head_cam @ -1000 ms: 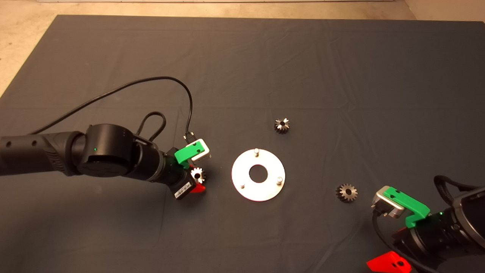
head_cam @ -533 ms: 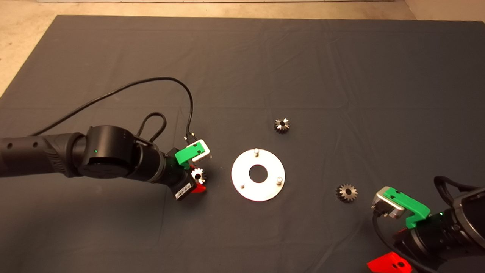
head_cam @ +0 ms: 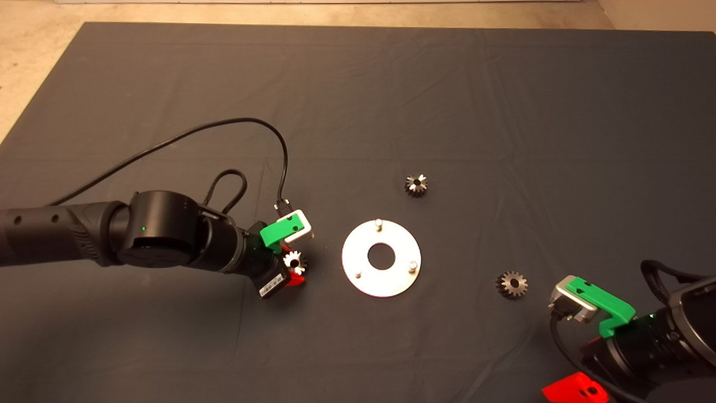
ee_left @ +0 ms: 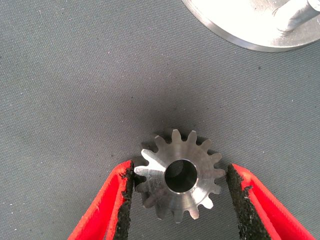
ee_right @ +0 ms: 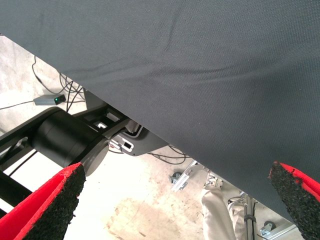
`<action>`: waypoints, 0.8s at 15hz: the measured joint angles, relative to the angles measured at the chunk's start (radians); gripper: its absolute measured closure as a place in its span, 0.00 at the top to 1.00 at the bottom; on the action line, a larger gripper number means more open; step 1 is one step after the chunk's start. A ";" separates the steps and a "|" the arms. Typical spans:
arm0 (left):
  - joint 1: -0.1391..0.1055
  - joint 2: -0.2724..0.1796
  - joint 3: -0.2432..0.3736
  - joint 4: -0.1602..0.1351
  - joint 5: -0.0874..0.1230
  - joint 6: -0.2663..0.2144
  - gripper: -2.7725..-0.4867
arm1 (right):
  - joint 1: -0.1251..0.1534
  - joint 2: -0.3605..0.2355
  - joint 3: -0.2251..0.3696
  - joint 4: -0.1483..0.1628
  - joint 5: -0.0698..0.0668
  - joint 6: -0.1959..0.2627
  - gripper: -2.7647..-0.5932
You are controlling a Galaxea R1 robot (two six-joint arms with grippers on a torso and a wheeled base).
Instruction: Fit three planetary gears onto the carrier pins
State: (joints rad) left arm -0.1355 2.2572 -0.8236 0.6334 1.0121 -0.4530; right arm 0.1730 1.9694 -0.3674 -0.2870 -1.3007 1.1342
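My left gripper (head_cam: 294, 264) is just left of the carrier plate (head_cam: 358, 252) and is shut on one silvery planetary gear (ee_left: 178, 175). Both black pads (ee_left: 125, 200) rest against the gear's teeth, and its centre hole faces the camera. The round silver plate carries three upright carrier pins (head_cam: 378, 223), (head_cam: 412, 266), (head_cam: 358, 274), all bare; its rim (ee_left: 235, 20) and one pin (ee_left: 295, 17) show in the left wrist view. Two darker gears lie on the mat, one beyond the plate (head_cam: 416, 184) and one to its right (head_cam: 512, 284). My right gripper (head_cam: 579, 366) waits open at the lower right.
The left arm's black cable (head_cam: 224, 120) loops over the mat behind the wrist. The right wrist view looks past the mat's edge (ee_right: 150, 125) to the floor, with cables, a black robot part (ee_right: 65, 140) and a person's leg (ee_right: 217, 210).
My left gripper has shifted slightly toward the plate and the near edge, and the gear has moved with it. The right arm and the other two gears have not moved.
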 joint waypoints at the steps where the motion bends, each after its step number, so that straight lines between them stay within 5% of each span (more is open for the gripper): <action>1: 0.000 0.000 0.000 0.000 0.000 0.000 0.32 | 0.000 0.000 0.000 0.000 0.000 0.000 0.99; 12: 0.006 0.000 0.000 0.011 0.000 0.015 0.22 | 0.002 0.000 0.000 0.001 0.000 0.000 0.99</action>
State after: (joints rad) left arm -0.1298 2.2572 -0.8234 0.6447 1.0126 -0.4383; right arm 0.1751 1.9694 -0.3674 -0.2862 -1.3009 1.1338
